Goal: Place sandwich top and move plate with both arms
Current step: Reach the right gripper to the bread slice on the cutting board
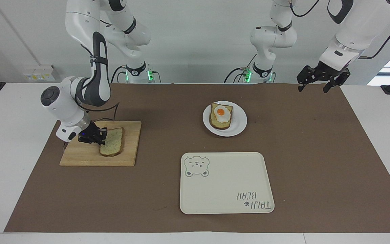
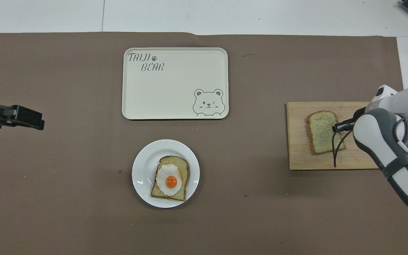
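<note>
Brown mat: facing view shows right gripper (image 1: 103,136) fingers seemingly pinching sandwich top (image 1: 112,146); left gripper (image 1: 318,84) fingers wide.

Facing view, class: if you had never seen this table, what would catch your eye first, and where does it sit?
Probably the fried egg, bright orange and white on a slice of bread on the plate mid-table. Next, the right gripper, shut on the edge of the sandwich top on the wooden board toward the right arm's end. The bear-printed tray lies farther from the robots than the plate.
</note>
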